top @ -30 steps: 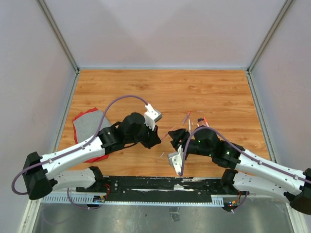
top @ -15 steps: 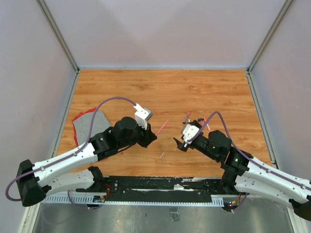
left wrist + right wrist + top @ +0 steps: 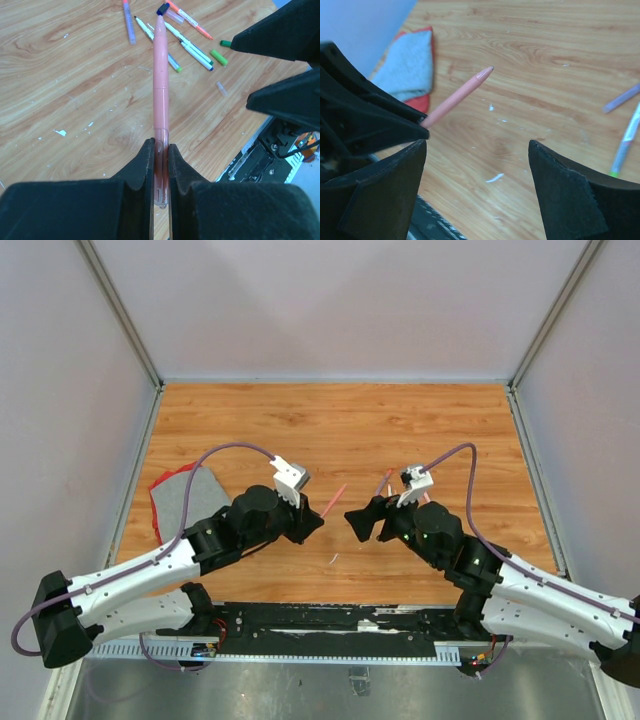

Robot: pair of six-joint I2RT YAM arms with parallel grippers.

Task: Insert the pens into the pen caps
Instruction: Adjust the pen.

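My left gripper (image 3: 160, 146) is shut on a salmon-pink pen (image 3: 161, 75), clamped at a darker, translucent end with a clip. The pen sticks out forward above the table, seen in the top view as the pink pen (image 3: 334, 498) ahead of the left gripper (image 3: 312, 524). My right gripper (image 3: 357, 522) faces it, open and holding nothing. In the right wrist view the right gripper (image 3: 477, 142) stands wide, with the pink pen (image 3: 460, 95) pointing up past its left finger. Several pens lie loose on the wood: a purple one (image 3: 129, 22), an orange one (image 3: 190, 20), white ones (image 3: 192, 50). A green pen cap (image 3: 218, 57) and a clear pen cap (image 3: 221, 89) lie near them.
A grey cloth with a red edge (image 3: 185, 495) lies at the table's left side. The loose pens (image 3: 390, 483) lie just beyond the right gripper. Small white scraps (image 3: 495, 177) dot the wood. The black base rail (image 3: 330, 625) runs along the near edge.
The right gripper has opened wide, drawn back from the left gripper and turned to face it. The left gripper keeps the pink pen and has shifted slightly left.
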